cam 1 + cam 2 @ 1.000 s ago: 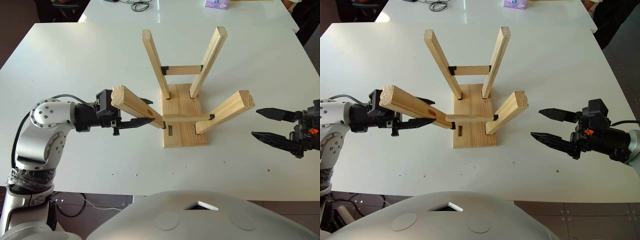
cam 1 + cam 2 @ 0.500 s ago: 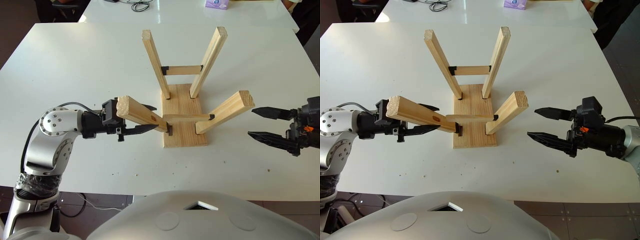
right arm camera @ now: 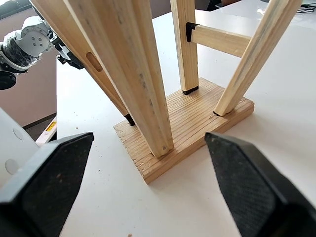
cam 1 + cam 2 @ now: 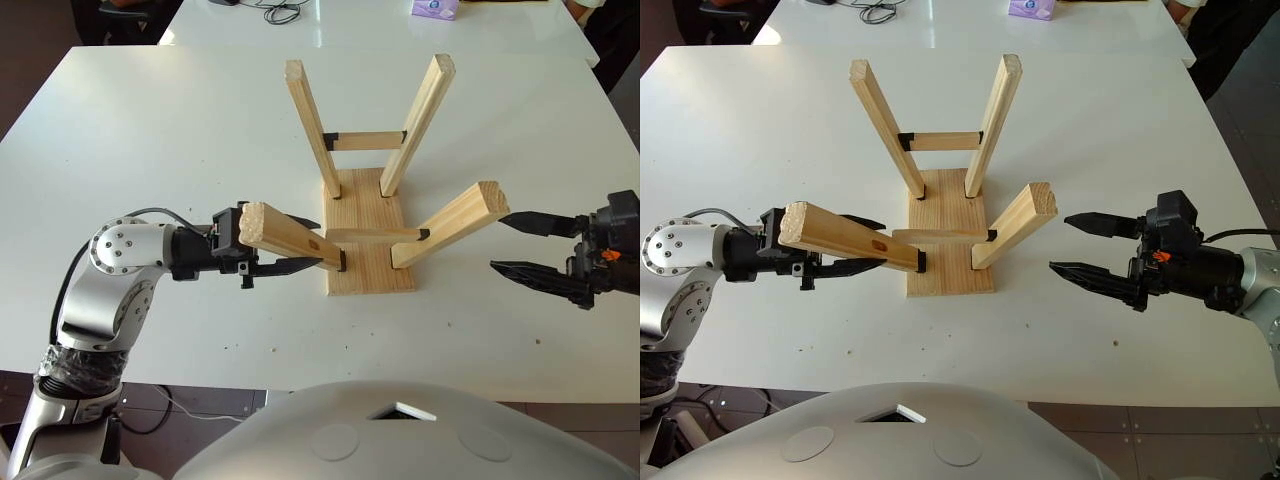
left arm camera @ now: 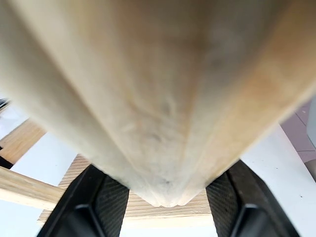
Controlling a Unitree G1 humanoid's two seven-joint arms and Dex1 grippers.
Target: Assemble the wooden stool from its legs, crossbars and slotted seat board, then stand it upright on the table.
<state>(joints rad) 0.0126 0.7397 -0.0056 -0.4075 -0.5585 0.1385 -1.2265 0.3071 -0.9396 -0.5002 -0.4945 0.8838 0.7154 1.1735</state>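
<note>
Grip check: my left gripper (image 4: 305, 245) is clamped on the near-left leg (image 4: 290, 236), left of centre in the head view. The leg lies between both pads, tilted low, with its black-capped end at the left edge of the seat board (image 4: 368, 278). I cannot tell if it sits in a slot. My right gripper (image 4: 497, 240) stands wide and holds nothing at the right edge of the frame, just beside the leaning near-right leg (image 4: 450, 222). The board lies flat at centre on the table (image 4: 150, 130).

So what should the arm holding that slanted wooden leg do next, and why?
Probably tip the slanted pale wooden leg upright, seating its black-tipped end in the flat wooden seat board. The left tool grips it, and its end meets the board's left edge while it leans far over.
</note>
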